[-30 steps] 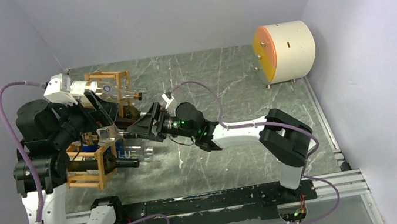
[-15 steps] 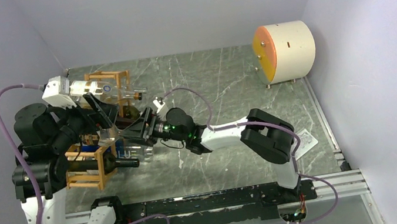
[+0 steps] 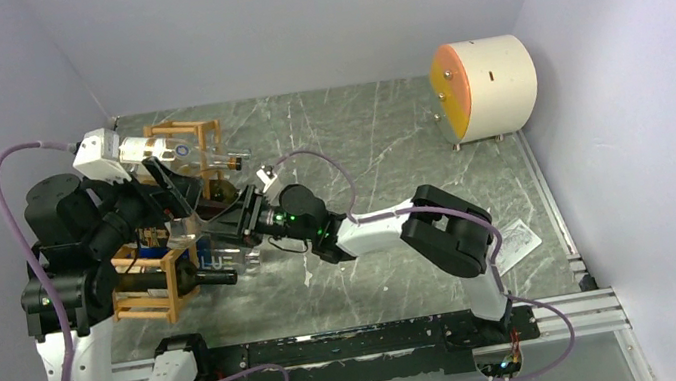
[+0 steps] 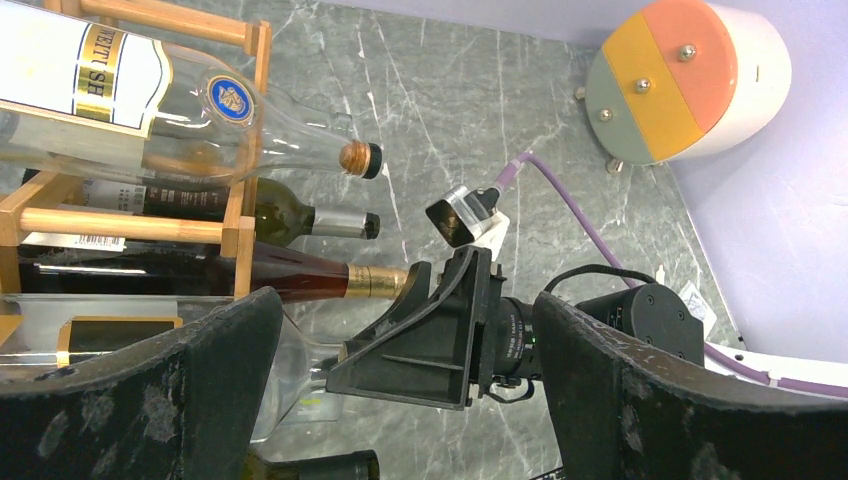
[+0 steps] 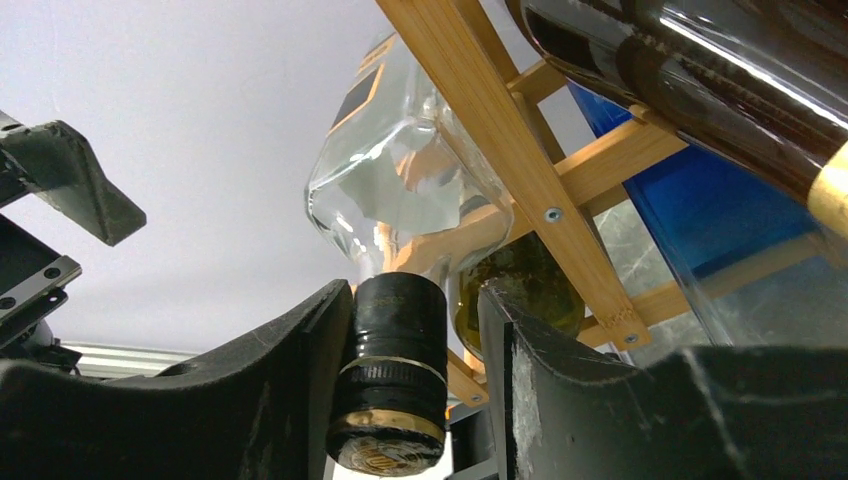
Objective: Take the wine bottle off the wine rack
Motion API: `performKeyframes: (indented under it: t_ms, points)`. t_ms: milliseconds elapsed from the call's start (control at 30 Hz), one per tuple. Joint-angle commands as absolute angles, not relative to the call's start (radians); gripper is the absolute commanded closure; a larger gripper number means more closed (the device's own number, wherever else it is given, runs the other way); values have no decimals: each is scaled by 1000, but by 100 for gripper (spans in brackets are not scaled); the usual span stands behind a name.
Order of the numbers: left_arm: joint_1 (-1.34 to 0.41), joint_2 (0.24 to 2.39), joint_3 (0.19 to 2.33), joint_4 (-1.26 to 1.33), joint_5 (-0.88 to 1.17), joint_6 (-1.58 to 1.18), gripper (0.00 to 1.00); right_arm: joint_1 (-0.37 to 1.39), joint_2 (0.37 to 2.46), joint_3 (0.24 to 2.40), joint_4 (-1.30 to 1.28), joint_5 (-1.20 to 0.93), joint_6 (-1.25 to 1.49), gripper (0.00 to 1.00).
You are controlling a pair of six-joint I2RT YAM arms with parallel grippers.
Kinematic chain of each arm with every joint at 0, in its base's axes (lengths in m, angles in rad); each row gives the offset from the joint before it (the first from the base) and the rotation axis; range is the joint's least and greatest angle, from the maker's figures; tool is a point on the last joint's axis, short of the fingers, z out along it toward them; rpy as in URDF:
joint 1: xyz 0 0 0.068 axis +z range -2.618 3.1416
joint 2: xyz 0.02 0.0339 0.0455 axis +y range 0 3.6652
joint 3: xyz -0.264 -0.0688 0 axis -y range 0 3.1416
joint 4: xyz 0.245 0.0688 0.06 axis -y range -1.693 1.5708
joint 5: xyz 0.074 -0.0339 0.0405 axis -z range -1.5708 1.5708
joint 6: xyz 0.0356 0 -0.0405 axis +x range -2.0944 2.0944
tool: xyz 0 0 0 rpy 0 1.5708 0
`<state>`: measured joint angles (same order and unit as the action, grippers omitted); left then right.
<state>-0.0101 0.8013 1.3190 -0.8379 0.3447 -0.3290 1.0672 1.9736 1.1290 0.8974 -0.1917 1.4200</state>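
The wine rack of light wooden bars stands at the left and holds several bottles. My right gripper has its jaws round the black cap of a clear square wine bottle lying in the rack. The left finger touches the cap, and a thin gap shows at the right finger. From above, the right gripper sits at the rack's front. My left gripper hangs wide open above it, holding nothing, and looks down on the rack and the right wrist.
A labelled clear bottle, a green one and a dark gold-foiled one lie in neighbouring cells. A cream drum with an orange face stands at the back right. A paper slip lies near the right arm.
The right arm has reached left to the rack's front, and its jaws have narrowed from wide open to close round the bottle's cap. The left arm has barely shifted.
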Motion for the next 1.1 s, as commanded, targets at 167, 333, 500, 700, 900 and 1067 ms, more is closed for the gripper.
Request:
performKeyframes:
  t_ms: [167, 333, 500, 700, 900, 1067]
  points:
    - [1, 800, 1351, -849, 364, -321, 2, 1069, 1991, 1175, 942, -196, 1424, 53]
    - [0, 793, 1341, -848, 357, -321, 2, 1068, 1989, 1161, 958, -190, 1428, 64]
    - [0, 793, 1344, -857, 355, -322, 2, 1068, 1989, 1161, 988, -206, 1440, 81]
    - [0, 790, 1361, -861, 348, -324, 2, 1057, 1946, 1161, 990, -219, 1420, 99]
    - [0, 789, 1357, -851, 355, -335, 2, 1045, 1904, 1147, 1043, -247, 1445, 100]
    - [0, 799, 1358, -839, 369, -346, 2, 1042, 1866, 1121, 1067, -239, 1468, 100]
